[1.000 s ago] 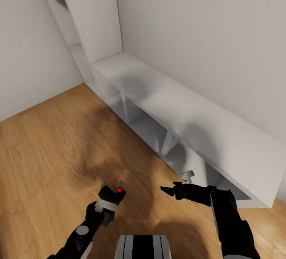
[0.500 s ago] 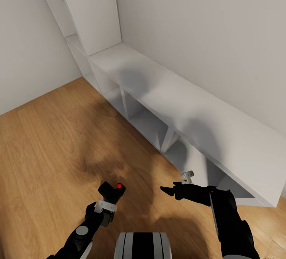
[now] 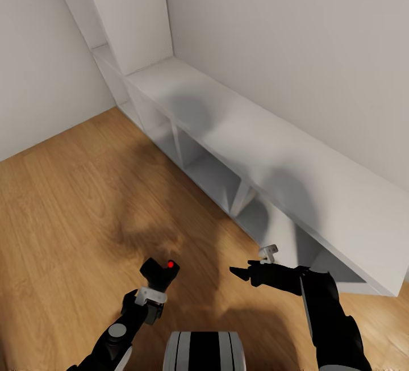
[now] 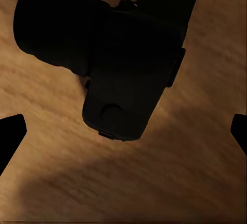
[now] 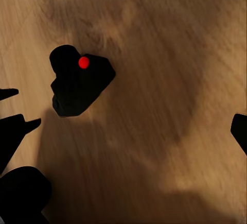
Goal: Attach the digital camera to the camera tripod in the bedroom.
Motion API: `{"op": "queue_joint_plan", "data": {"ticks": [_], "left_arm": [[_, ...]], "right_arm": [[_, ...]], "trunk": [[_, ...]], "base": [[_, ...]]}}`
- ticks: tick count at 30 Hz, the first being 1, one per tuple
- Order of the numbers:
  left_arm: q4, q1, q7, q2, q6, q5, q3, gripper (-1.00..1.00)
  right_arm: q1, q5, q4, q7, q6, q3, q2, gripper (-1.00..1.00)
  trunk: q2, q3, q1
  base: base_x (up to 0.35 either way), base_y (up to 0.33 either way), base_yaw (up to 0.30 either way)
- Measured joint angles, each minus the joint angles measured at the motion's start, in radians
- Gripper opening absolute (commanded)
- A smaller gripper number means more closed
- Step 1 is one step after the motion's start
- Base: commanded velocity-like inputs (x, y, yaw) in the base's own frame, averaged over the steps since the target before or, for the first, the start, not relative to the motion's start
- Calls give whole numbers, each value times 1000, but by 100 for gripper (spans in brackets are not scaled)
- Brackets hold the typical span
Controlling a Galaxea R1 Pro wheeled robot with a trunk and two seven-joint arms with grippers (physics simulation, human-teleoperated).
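At left tool [image 3: 152, 290] tip: digital camera [image 3: 160, 272], not held, resting on floor [image 3: 68, 200].

Left arm [image 3: 116, 337]: glossy black segmented shell, one round grey cap on the forearm, pale grey collar at the wrist. Left gripper [image 3: 149, 297]: black, with a light grey mounting bracket at its base; fingertips [image 4: 10, 136] plain matte black, tapered. Right arm [image 3: 329, 320]: thick black casing with a narrow grey seam running along its length. Right gripper [image 3: 241, 272]: black, slender, pointed fingers; small grey knob-like fitting on top of the wrist. Trunk [image 3: 204, 351]: rounded light grey housing crossed by broad black stripes.
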Motion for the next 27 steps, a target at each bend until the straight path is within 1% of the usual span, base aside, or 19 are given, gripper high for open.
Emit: {"op": "queue_joint_plan", "data": {"ticks": [24,27], "left_arm": [[0,0,1,2,3,-6,0,100],[0,0,1,2,2,-6,0,100]], "right_arm": [[0,0,0,0,0,1,2,100],[0,0,0,0,0,1,1,100]], "trunk": [[-6,-93,11],[-6,-93,11]], "base": [[0,0,0],[0,0,0]]}}
